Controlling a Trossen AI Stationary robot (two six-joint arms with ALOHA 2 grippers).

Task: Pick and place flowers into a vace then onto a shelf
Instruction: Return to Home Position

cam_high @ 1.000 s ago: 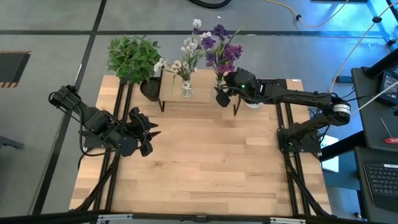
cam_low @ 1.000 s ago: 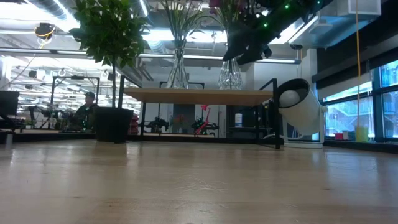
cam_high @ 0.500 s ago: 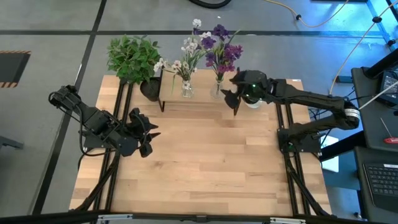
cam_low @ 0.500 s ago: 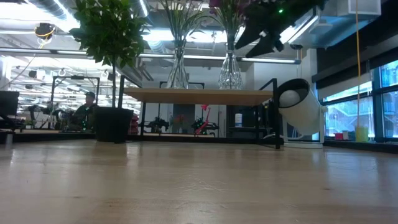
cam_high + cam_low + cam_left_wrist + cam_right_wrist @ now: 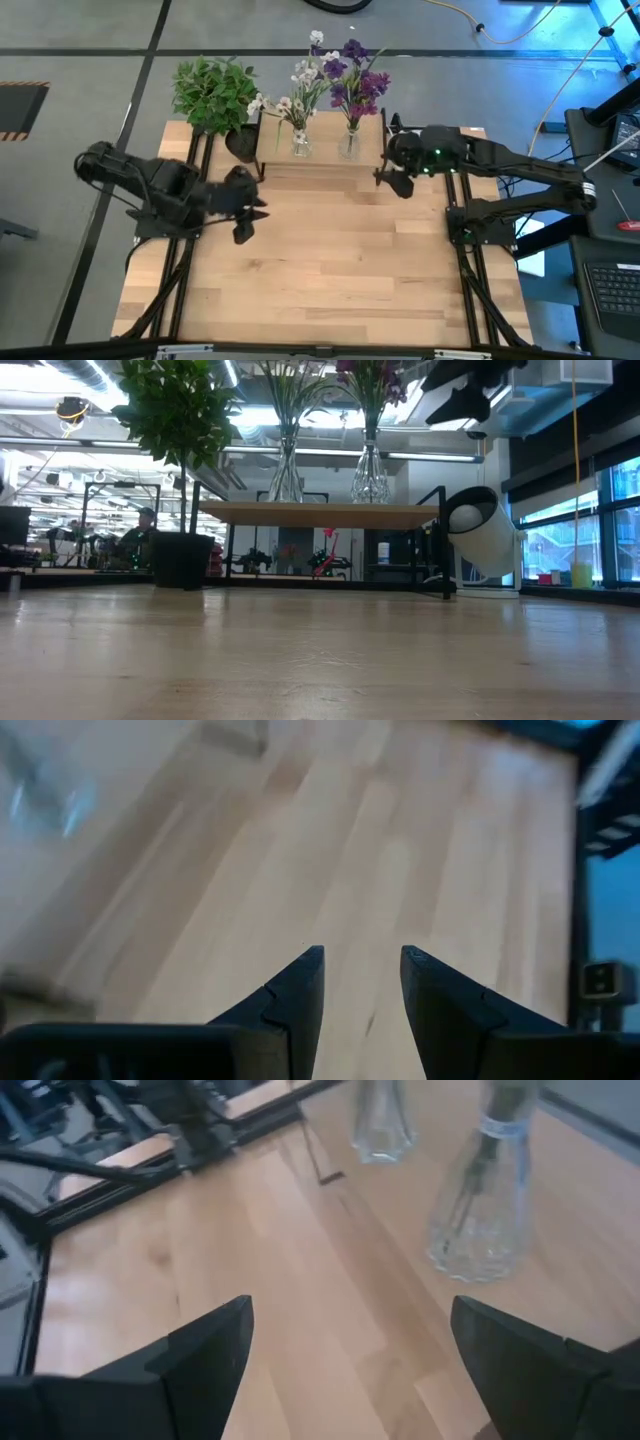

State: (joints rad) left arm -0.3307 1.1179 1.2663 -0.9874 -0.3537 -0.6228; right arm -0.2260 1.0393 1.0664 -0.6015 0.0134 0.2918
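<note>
— Wooden planks are seen across the whole tabletop (image 5: 330,270). What is carried at its far edge?

— The shelf (image 5: 322,158) is set at the middle of the far edge, with its light plank top raised on thin black legs. A bushy potted plant (image 5: 213,92) is placed just beside the shelf's left end, toward the far left corner of the tabletop.

— And where are the flowers kept?

— Two clear glass vases are stood upright on the shelf, side by side and apart. The white-pink flowers (image 5: 303,80) are held in the left vase (image 5: 300,144), and the purple flowers (image 5: 352,80) in the right vase (image 5: 349,146), nearer the shelf's right end. In the low view both vases are seen resting on the plank.

— How are the claws found?

— The right gripper (image 5: 390,160) is held just beside the shelf's right end, clear of the purple-flower vase and, in the low view, raised above the level of the plank. Its fingers (image 5: 205,1350) are spread wide, and nothing is gripped between them. The left gripper (image 5: 250,212) is held over the left side of the tabletop, between the left edge and the middle. Its fingers (image 5: 300,990) are parted by a narrow gap, and only bare wood is seen through it.
</note>
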